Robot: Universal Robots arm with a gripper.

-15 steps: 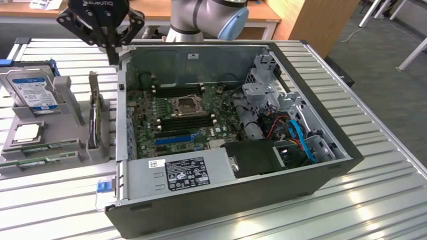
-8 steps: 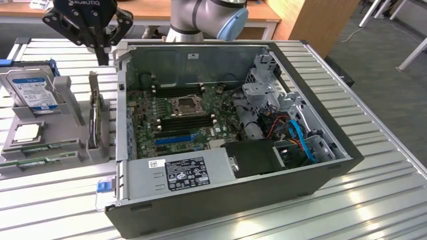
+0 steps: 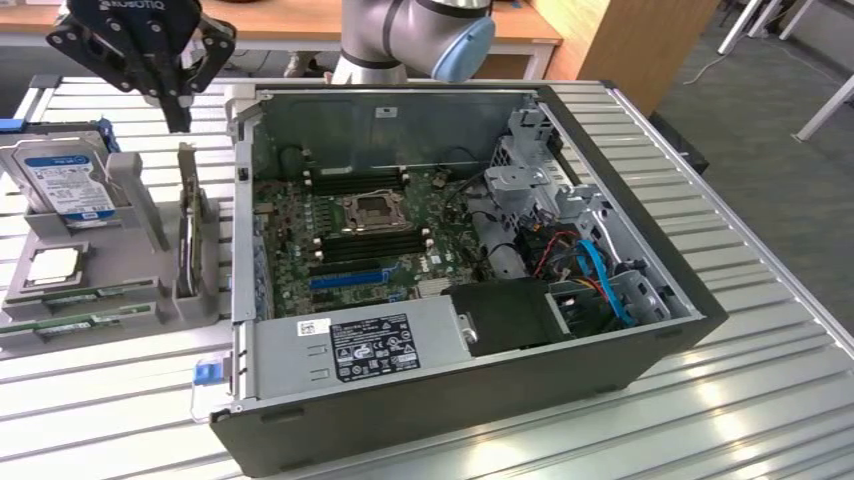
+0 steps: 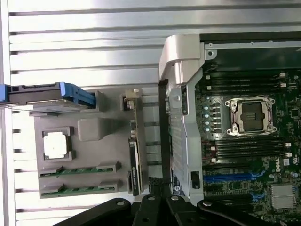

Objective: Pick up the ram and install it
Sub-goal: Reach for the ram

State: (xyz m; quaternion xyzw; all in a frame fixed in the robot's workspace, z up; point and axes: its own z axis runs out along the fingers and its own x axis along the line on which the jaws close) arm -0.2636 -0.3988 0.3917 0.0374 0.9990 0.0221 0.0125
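Two ram sticks lie side by side in slots at the front of a grey tray (image 3: 134, 225): one (image 3: 83, 297) (image 4: 80, 169) and a second (image 3: 70, 325) (image 4: 77, 189). Both are thin green boards. My gripper (image 3: 176, 122) (image 4: 157, 190) hangs shut and holds nothing, above the table between the tray and the open computer case (image 3: 627, 340), on the exterior view's left. The motherboard (image 3: 360, 235) (image 4: 249, 141) lies inside the case, with long black slots (image 3: 354, 182) (image 4: 244, 80) on both sides of the processor socket (image 3: 371, 212) (image 4: 251, 115).
The tray also carries a hard drive with a blue-and-white label (image 3: 64, 185) (image 4: 51, 96), a square silver processor chip (image 3: 54, 265) (image 4: 56, 144) and a card standing on edge (image 3: 187, 235) (image 4: 134, 150). A power supply (image 3: 360, 345) and cables (image 3: 587, 265) sit inside the case. The table is ribbed metal (image 3: 747, 400).
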